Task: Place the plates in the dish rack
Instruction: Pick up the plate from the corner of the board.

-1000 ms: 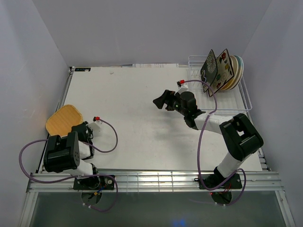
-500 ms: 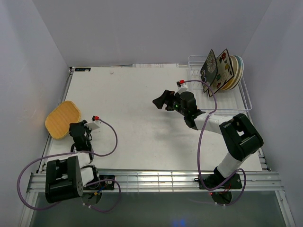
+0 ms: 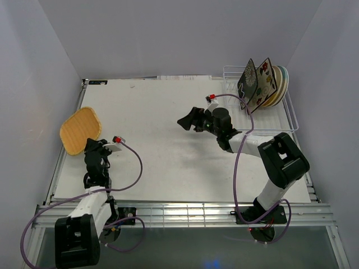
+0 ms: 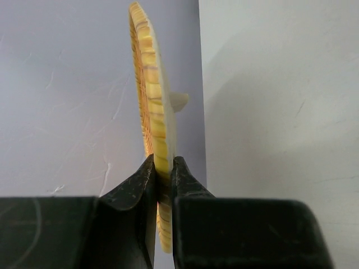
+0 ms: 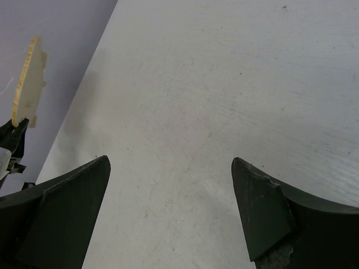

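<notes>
An orange-yellow rounded-square plate [image 3: 80, 130] stands tilted up off the table at the left edge, and my left gripper [image 3: 91, 147] is shut on its lower rim. In the left wrist view the plate [image 4: 150, 106] shows edge-on, pinched between both fingers [image 4: 141, 182] of the left gripper [image 4: 162, 174]. My right gripper [image 3: 187, 120] hovers open over the middle of the table with nothing between its fingers [image 5: 263, 213]; the right wrist view also shows the orange-yellow plate [image 5: 28, 84] at far left. The white wire dish rack [image 3: 286, 115] at back right holds several plates [image 3: 261, 84] standing on edge.
The walls of the enclosure [image 3: 39, 84] close in the table on the left, back and right. A purple cable [image 3: 132, 162] loops from the left arm over the table's near left part. A metal rail [image 3: 185, 213] runs along the near edge.
My left arm has stretched away from its base and raised the orange-yellow plate up and toward the back, tilting it more upright. The right gripper has shifted slightly left.
</notes>
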`<act>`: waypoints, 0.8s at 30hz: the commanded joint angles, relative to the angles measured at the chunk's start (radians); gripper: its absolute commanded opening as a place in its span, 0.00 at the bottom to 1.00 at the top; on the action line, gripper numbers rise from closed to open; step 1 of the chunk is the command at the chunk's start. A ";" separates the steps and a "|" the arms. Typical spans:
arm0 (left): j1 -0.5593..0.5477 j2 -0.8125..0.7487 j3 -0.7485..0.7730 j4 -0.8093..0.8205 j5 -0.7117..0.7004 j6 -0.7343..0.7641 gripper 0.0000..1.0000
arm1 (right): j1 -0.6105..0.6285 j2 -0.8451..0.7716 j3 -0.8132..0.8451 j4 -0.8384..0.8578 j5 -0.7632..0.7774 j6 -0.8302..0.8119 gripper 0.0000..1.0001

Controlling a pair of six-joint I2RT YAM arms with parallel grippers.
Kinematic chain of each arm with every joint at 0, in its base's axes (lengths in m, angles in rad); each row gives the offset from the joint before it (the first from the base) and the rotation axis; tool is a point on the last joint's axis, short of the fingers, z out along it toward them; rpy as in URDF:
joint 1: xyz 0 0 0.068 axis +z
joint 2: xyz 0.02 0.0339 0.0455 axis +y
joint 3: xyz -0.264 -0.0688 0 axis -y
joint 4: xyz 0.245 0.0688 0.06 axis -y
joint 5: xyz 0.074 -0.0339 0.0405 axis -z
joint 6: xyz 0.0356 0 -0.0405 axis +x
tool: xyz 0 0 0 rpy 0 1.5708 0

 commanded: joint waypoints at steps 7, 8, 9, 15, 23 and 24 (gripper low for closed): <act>-0.186 -0.025 0.058 0.020 0.165 -0.102 0.00 | 0.004 -0.012 0.042 0.046 -0.151 0.045 0.96; -0.206 -0.022 0.061 0.022 0.165 -0.115 0.00 | 0.002 -0.012 0.039 0.064 -0.161 0.054 0.96; -0.226 -0.021 0.064 0.022 0.174 -0.145 0.00 | 0.002 -0.008 0.039 0.074 -0.175 0.063 0.96; -0.318 -0.031 0.070 0.023 0.268 -0.219 0.00 | -0.010 0.018 0.021 0.164 -0.247 0.152 0.92; -0.419 0.007 0.003 0.140 0.348 -0.205 0.00 | -0.012 0.037 -0.002 0.224 -0.232 0.258 0.90; -0.432 0.037 -0.002 0.185 0.336 -0.202 0.00 | -0.013 0.044 -0.001 0.221 -0.227 0.265 0.89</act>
